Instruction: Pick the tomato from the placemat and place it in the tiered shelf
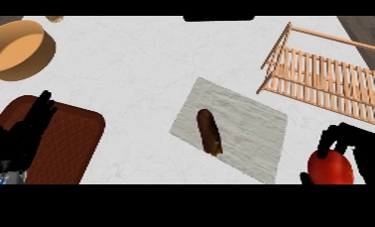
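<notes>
1. We are looking steeply down at a pale marbled table [139, 67] carrying the things.
2. Our right robot hand [351, 139] is showing at the lower right corner, its black fingers and thumb curling round the tomato [331, 167], so the hand is closed on it.
3. The tomato is sitting in that grasp, red and rounded, just off the right edge of the placemat [242, 122] and no longer lying on it; we cannot tell whether it is touching the table.
4. The placemat, a light grey rectangle turned at an angle, is lying near the middle of the table.
5. A dark brown, elongated pastry [209, 131] is lying on the placemat, left of its centre, running roughly top to bottom.
6. The tiered shelf [322, 75], made of light wooden slats and rails, is standing at the upper right, above the right robot hand and apart from the tomato.
7. Our left robot hand [29, 127] is resting at the left edge, fingers straight and pointing up, holding nothing.
8. That hand is overlapping a reddish-brown tray [70, 141] with rounded corners at the lower left.
9. A tan round bowl [22, 50] is standing at the upper left, well apart from the placemat.
</notes>
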